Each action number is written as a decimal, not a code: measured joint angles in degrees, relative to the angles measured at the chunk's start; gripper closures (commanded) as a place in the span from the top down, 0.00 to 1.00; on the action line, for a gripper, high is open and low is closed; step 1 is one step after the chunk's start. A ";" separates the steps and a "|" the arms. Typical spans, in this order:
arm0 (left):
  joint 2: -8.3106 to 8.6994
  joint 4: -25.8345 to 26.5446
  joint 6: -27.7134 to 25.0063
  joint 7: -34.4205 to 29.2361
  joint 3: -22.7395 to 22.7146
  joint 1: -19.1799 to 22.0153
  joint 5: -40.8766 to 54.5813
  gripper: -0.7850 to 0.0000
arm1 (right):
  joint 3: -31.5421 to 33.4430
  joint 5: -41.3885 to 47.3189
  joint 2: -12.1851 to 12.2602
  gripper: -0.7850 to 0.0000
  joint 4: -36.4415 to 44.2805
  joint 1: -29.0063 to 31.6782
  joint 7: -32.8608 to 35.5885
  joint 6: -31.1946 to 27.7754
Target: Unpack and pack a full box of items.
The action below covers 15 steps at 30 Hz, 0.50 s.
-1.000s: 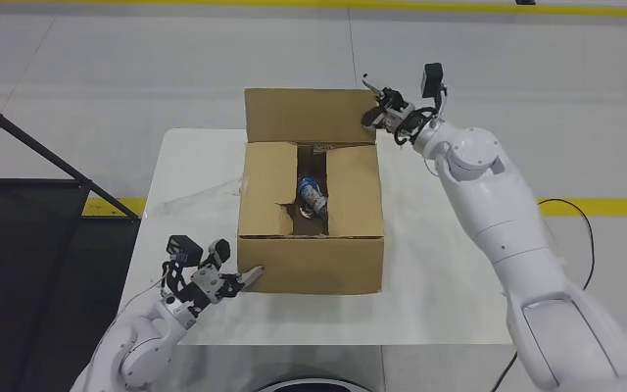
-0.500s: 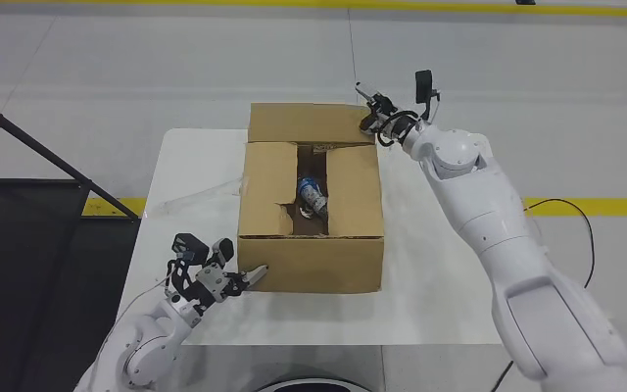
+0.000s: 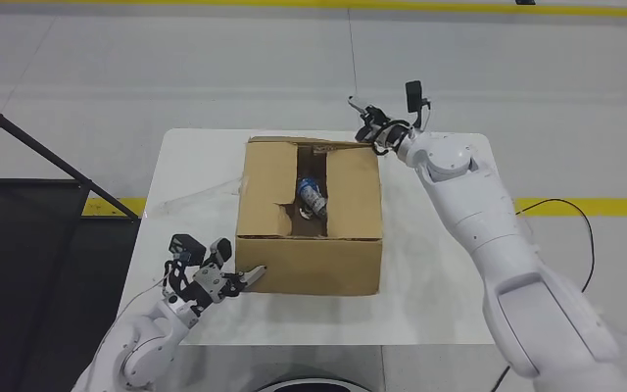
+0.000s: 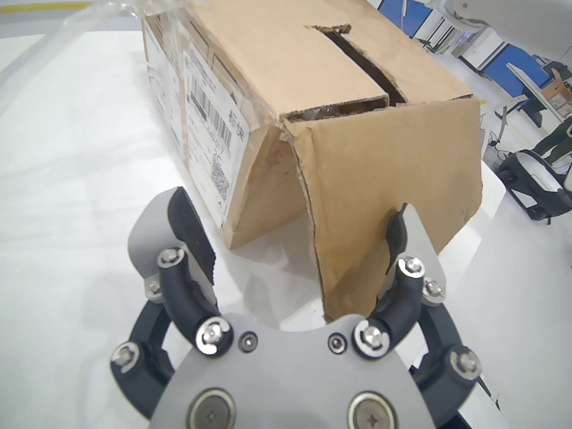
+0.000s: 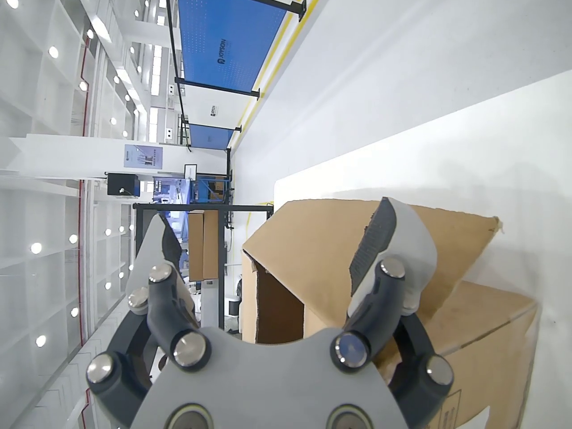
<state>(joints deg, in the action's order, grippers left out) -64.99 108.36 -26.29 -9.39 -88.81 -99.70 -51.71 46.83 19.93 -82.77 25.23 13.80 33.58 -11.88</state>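
A brown cardboard box (image 3: pixel 353 196) sits mid-table, its top flaps nearly closed with a slot between them. A blue and white bottle (image 3: pixel 312 193) lies inside the slot. My right gripper (image 3: pixel 362 116) hovers open at the box's far right corner. The far flap (image 5: pixel 339 234) slopes down beside one finger of the right gripper (image 5: pixel 270 212). My left gripper (image 3: pixel 250 277) is open at the near left corner. The near flap (image 4: pixel 393 171) hangs down the box front, its lower corner between the fingers of the left gripper (image 4: pixel 290 207).
The white table (image 3: pixel 431 284) has bare room to the right of the box and along its near edge. A strip of clear plastic (image 3: pixel 196 196) trails off the box's left side across the table. A dark frame stands off the table's left edge.
The far flap has swung from broad in the top view to a thin edge. My right gripper moved left and down along it. The left arm barely moved.
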 measured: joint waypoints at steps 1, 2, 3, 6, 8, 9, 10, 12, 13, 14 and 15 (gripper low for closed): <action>0.02 0.00 -0.11 0.04 -0.04 -0.02 -0.01 1.00 | 0.11 -0.08 -0.04 1.00 -0.15 0.00 0.00 -0.18; 0.03 0.00 -0.22 0.10 -0.10 -0.04 0.00 1.00 | 0.30 -0.07 -0.06 1.00 -0.28 0.00 -0.16 -0.44; 0.05 0.05 -0.33 0.25 -0.21 -0.08 0.11 1.00 | 0.62 0.02 -0.06 1.00 -0.33 0.03 -0.49 -0.98; 0.06 0.33 -0.75 1.57 -0.70 -0.35 1.00 1.00 | 1.65 0.41 0.10 1.00 0.49 0.36 -1.21 -3.00; 0.07 0.47 -1.38 2.61 -1.23 -0.68 2.23 1.00 | 2.47 0.78 0.35 1.00 1.73 0.72 -1.02 -4.42; 0.10 0.53 -2.06 3.21 -1.69 -0.92 3.31 1.00 | 3.03 0.93 0.59 1.00 2.90 1.06 -0.50 -5.37; 0.13 0.53 -2.68 3.59 -2.09 -1.08 4.15 1.00 | 3.42 0.95 0.79 1.00 3.98 1.39 0.03 -5.98; 0.21 0.27 -4.06 4.34 -3.17 -1.33 5.94 1.00 | 4.22 0.85 1.29 1.00 7.22 2.45 1.79 -6.79; 0.24 0.09 -4.47 4.68 -3.66 -1.39 6.64 1.00 | 4.52 0.77 1.52 1.00 8.84 3.00 2.79 -6.71; 0.26 -0.07 -4.79 5.08 -4.15 -1.46 7.34 1.00 | 4.79 0.81 1.74 1.00 10.59 3.60 4.12 -6.34; 0.28 -0.25 -5.11 5.69 -4.81 -1.59 8.27 1.00 | 5.08 0.97 2.04 1.00 12.96 4.45 6.46 -5.40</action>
<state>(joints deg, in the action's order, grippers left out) -64.71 108.11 -31.39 -3.70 -93.62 -101.29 -43.44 51.91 20.90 -80.73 38.19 18.25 40.04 -17.27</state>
